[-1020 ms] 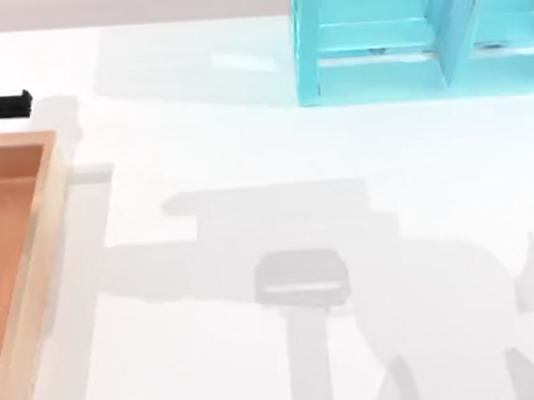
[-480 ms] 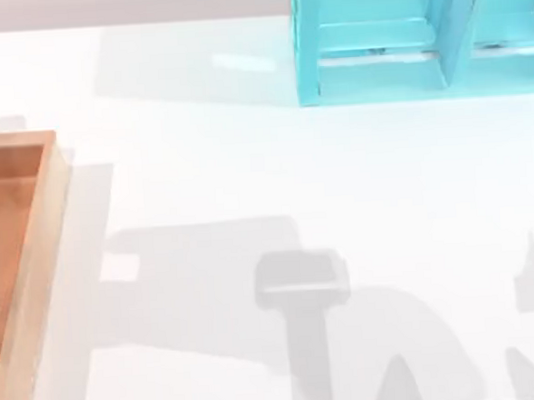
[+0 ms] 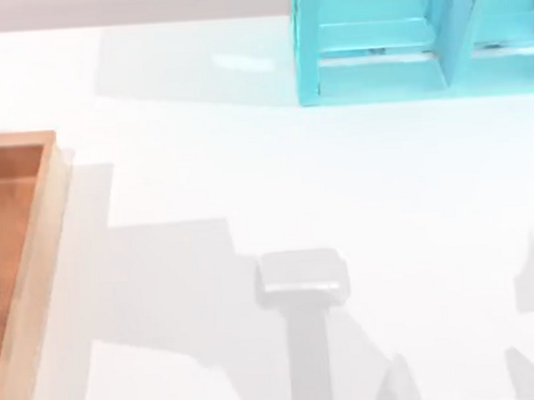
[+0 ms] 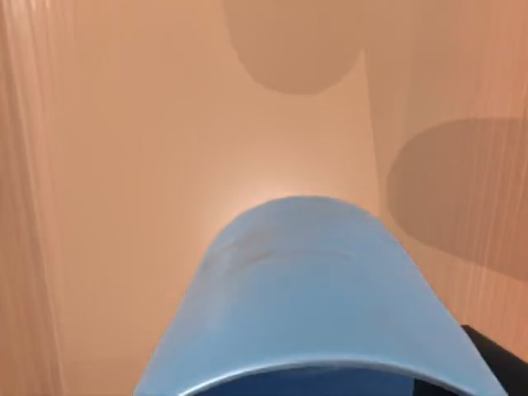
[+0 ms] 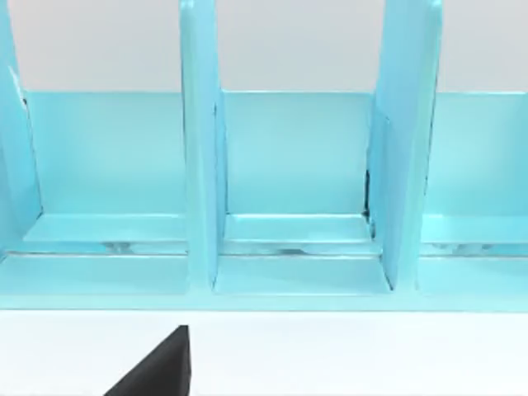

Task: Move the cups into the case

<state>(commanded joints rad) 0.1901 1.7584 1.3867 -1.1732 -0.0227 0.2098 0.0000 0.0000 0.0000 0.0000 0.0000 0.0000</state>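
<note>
A plain blue cup (image 4: 305, 289) looms close in the left wrist view, above the orange-brown floor of the case (image 4: 148, 124). My left gripper is shut on this cup, and a dark fingertip (image 4: 499, 363) shows against its side. Round shadows fall on the case floor beyond the cup. In the top view the case (image 3: 43, 268) lies at the table's left edge, with its light wood rim showing. A dark part of my right gripper (image 5: 157, 371) shows in the right wrist view, low over the white table and facing the cyan rack.
A cyan rack (image 3: 375, 39) with upright dividers (image 5: 200, 165) stands at the back right of the table. Grey shadows of the arms lie across the white table (image 3: 247, 165) at its middle and front.
The black part of my left arm at the top view's left edge has moved off to the left, out of that view. The arm shadows on the table have shifted left and forward.
</note>
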